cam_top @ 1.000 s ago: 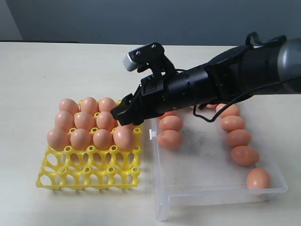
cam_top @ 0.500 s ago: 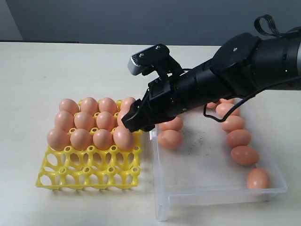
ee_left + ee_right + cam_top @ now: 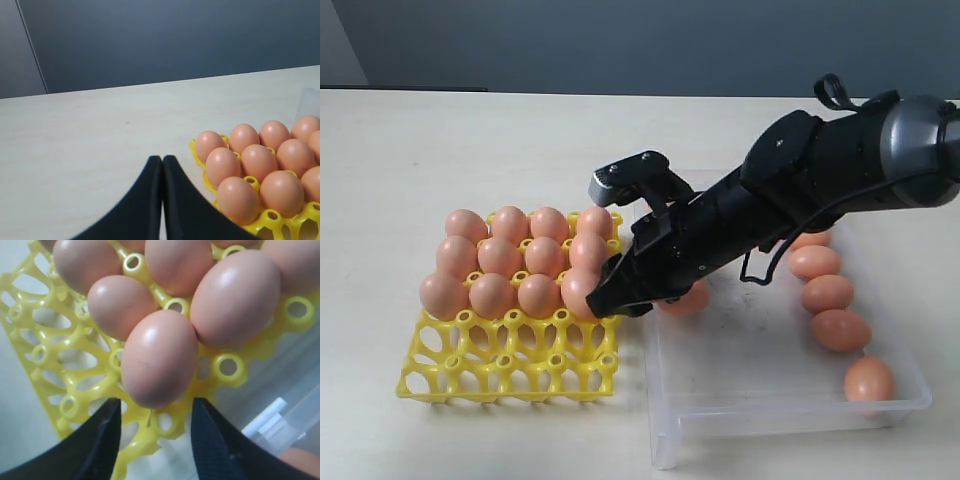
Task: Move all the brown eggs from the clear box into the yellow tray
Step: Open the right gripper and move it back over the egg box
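Brown eggs fill the rows of the yellow tray ahead of the right claw. Nearest egg sits cupped just beyond its tips. Claw moderately wide, holding nothing. Others lie behind it in the clear box. Judged: draw straight back, no sideways swing, tips clear of that egg before fetching. Left claw pinched closed, empty.

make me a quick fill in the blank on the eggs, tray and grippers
1. The left gripper is ___, its tips touching.
2. The right gripper, jaws apart, is ___.
3. Eggs fill ___ rows of the tray.
4. In the exterior view, the box lies to the ___ of the tray.
Missing words: shut; open; three; right.
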You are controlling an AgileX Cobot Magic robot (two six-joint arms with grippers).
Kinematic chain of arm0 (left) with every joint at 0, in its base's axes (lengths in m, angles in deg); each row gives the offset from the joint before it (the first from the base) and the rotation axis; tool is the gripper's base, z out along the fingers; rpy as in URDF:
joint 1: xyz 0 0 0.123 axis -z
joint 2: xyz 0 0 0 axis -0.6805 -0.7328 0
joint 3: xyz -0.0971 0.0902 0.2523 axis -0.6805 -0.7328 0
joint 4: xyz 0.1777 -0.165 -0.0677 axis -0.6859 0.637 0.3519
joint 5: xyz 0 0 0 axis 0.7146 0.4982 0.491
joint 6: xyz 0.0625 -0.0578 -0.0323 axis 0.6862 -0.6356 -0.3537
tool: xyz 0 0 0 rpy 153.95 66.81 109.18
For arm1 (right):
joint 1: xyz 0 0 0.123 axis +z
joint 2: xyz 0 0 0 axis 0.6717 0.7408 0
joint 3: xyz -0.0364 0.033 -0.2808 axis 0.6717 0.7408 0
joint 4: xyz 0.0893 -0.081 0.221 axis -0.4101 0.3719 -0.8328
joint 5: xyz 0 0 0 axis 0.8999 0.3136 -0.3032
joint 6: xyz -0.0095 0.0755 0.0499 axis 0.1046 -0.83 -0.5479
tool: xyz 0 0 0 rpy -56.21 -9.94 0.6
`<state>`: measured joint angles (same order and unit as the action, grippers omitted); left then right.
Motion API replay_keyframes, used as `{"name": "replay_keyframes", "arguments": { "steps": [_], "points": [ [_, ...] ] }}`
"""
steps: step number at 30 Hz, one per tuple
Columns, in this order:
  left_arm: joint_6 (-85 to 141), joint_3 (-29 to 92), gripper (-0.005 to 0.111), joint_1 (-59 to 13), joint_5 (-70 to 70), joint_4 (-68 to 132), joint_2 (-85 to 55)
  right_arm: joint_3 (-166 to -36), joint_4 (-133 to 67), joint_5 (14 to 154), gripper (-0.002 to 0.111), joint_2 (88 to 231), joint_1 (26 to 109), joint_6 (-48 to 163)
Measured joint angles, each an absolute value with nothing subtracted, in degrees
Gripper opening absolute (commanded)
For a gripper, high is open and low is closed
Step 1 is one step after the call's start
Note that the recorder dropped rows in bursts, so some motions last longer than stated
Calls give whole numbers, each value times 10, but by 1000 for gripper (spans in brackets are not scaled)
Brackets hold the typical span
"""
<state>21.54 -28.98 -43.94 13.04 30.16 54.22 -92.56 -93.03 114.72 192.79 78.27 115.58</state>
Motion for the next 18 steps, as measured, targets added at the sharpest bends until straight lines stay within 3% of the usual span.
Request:
{"name": "replay_keyframes", "arguments": {
  "steps": [7, 13, 18],
  "points": [
    [215, -290, 0, -439, 130, 302, 542, -927, -945, 1133, 41, 1935, 798, 1155],
    [215, -290, 0, -439, 130, 302, 542, -928, -942, 1119, 26, 1951, 805, 1151],
    [215, -290, 0, -439, 130, 302, 542, -932, -952, 1109, 26, 1963, 807, 1149]
  ]
}}
